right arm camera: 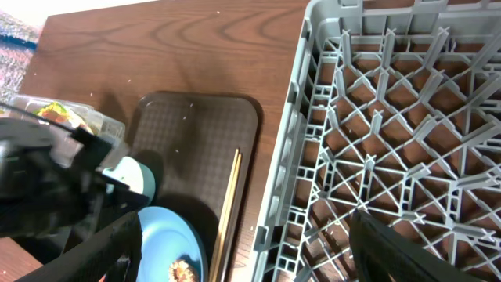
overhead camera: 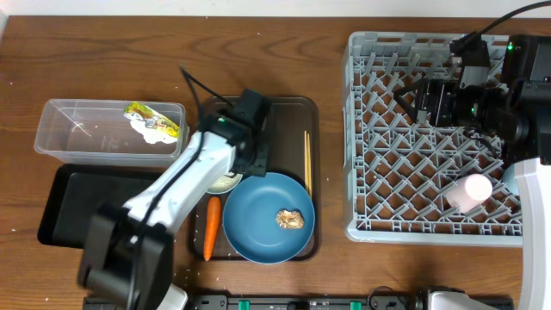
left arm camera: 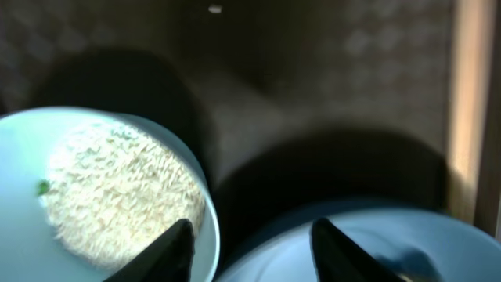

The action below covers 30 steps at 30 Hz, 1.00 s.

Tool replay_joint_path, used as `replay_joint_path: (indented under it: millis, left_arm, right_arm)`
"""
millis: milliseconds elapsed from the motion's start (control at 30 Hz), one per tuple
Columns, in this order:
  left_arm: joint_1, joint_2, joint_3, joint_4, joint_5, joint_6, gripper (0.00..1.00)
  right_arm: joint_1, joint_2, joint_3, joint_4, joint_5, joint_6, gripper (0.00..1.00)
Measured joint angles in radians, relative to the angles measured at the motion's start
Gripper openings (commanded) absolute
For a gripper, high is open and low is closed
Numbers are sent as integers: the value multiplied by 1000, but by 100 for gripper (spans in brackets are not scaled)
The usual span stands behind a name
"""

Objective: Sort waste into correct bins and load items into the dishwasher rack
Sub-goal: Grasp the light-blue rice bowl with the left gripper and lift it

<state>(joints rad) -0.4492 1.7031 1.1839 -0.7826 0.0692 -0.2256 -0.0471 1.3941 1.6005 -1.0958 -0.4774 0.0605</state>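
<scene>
Seen from overhead, the left claw (overhead camera: pixel 234 172) hangs over the bowl (overhead camera: pixel 225 182) on the brown tray (overhead camera: pixel 293 112) at mid-table, so the step in hand looks like taking up the bowl to empty it into a bin. The plate (overhead camera: pixel 258 226) lies just beside the bowl and carries a brown lump (overhead camera: pixel 290 220). The carrot (overhead camera: pixel 209 228) lies at the plate's left and the chopsticks (overhead camera: pixel 306 162) along the tray's right side. Towards the far-left corner the clear tub (overhead camera: pixel 77 129) holds a yellow-green packet (overhead camera: pixel 142 112) and a pale scrap. The black tray (overhead camera: pixel 73 202) at the left edge looks bare. The rack (overhead camera: pixel 370 129) fills the right edge with a pink cup (overhead camera: pixel 469 191) in its near part, and the right claw (overhead camera: pixel 413 99) hovers over its far part. In the left wrist view the claw is spread apart and grips nothing. One finger is over the rice (left arm camera: pixel 117 188) in the bowl and the other over the plate, with the bowl's rim between them. Whether either touches cannot be told. The next move likely calls for pinching that rim and lifting level, lest rice spill. In the right wrist view that claw is wide apart and bare above the rack.
</scene>
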Motion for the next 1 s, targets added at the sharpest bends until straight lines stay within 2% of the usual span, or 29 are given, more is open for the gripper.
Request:
replay_joint_path:
  millis: [233,300,367,433,733,1000]
  left_arm:
    - [0,114,-1,50,-60,-68,42]
    - [0,129,-1,62,-75,-77,31]
    - [0,139,-1,69,-81,-84,14]
    - [0,149,-1,71,-92,-93,6]
    - [2,123,18,-7,-102,-91,6]
    - [61,-168,98,-55,-92,-93,6]
  right_arm:
    - [0,0,0,-13,2,0,77]
    - [0,0,0,-13,3,0,76]
    - [0,0,0,-13,3,0,77]
    - [0,0,0,-14,3,0,77]
    - [0,0,0,-13,3,0,77]
    - [0,0,0,-14,3,0,77]
